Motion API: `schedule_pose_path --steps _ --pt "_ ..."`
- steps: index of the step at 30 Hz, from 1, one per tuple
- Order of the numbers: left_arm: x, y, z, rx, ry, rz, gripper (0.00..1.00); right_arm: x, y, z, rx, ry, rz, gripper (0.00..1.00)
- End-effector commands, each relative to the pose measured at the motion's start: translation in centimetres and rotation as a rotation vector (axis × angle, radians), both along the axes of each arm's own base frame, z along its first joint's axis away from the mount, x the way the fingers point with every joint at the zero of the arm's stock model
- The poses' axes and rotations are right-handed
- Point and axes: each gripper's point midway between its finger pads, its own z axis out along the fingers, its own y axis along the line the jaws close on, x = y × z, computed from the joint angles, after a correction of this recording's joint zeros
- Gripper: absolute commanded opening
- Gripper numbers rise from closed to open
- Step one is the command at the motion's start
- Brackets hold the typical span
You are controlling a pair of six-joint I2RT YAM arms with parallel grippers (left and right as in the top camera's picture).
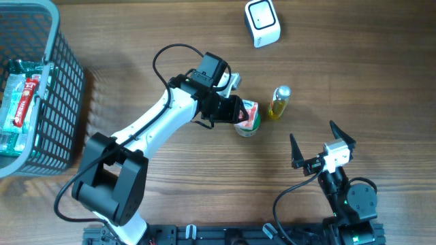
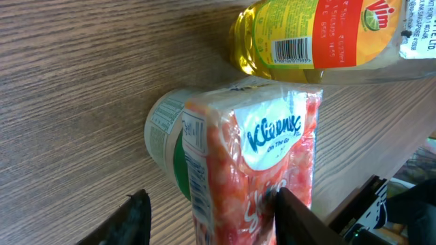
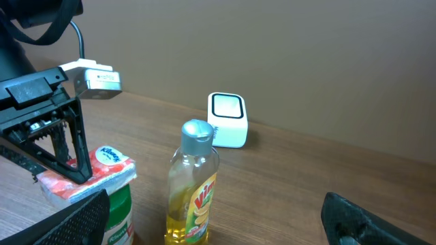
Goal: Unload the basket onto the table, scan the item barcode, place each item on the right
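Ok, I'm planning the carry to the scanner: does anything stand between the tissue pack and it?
Nothing visible does. Seen from overhead, the table between the pack and the scanner is bare. The bottle stands close beside the pack but off that line, so a wide swing might clip it.

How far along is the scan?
Done: approach only; left gripper straddles the tissue pack lying on a green-white can. In hand: the grasp; a gap shows beside one finger, so not gripped yet. Left: grip, lift, present its barcode to the white scanner, well apart from it. Right gripper open, idle.
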Motion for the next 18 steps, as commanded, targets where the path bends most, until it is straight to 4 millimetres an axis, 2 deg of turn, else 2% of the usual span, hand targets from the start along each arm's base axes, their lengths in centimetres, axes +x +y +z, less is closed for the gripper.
schedule_pose_path --steps 1,2,4,7,13,16,18 --pt "-0.4 -0.1 -0.6 -0.001 0.015 -0.015 0.25 0.0 -0.1 0.2 0.003 -0.008 -0.003 1.0" --pt "-0.4 -0.2 -0.6 -0.002 0.012 -0.014 0.11 0.0 -0.1 0.2 0.003 -0.008 -0.003 1.0" --pt "-0.1 -0.2 -0.4 -0.008 0.003 -0.013 0.04 0.0 -0.1 0.2 0.003 -0.008 -0.003 1.0" --pt "0.0 -0.3 0.3 -0.019 -0.016 -0.014 0.04 0.0 -0.1 0.2 0.003 -0.008 -0.003 1.0" --pt "0.5 0.2 4.7 -0.073 -0.115 0.004 0.04 0.0 -0.1 0.2 0.003 -0.007 -0.003 1.0" --pt "1.0 1.7 5.8 -0.053 -0.148 0.042 0.04 0.0 -0.1 0.2 0.003 -0.008 -0.003 1.0" --pt "1.8 4.0 5.0 0.071 -0.179 0.103 0.04 0.0 -0.1 0.2 0.003 -0.008 -0.003 1.0"
